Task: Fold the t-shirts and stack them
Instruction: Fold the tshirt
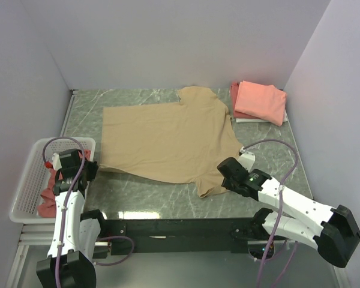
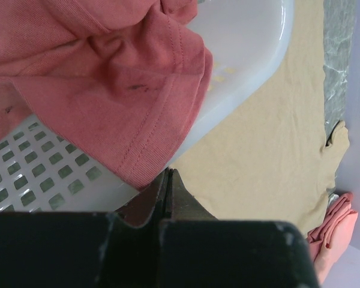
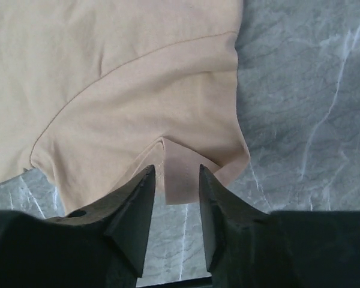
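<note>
A tan t-shirt point(image 1: 168, 138) lies spread flat on the marble table. Its near sleeve point(image 3: 168, 150) has a folded-under hem flap point(image 3: 181, 177) that sits between my right gripper's open fingers. My right gripper point(image 1: 227, 174) is at the sleeve's edge; in the right wrist view point(image 3: 176, 171) its jaws stand apart around the flap without pinching it. My left gripper point(image 1: 69, 165) is over the white basket point(image 1: 30, 180); in the left wrist view point(image 2: 169, 174) its jaws are pressed together on a corner of the tan t-shirt, next to a red t-shirt point(image 2: 102, 72) in the basket.
A folded coral t-shirt point(image 1: 261, 101) lies at the table's far right corner on another red one. The basket point(image 2: 246, 66) rim is just left of the tan shirt's left edge. White walls close in on three sides.
</note>
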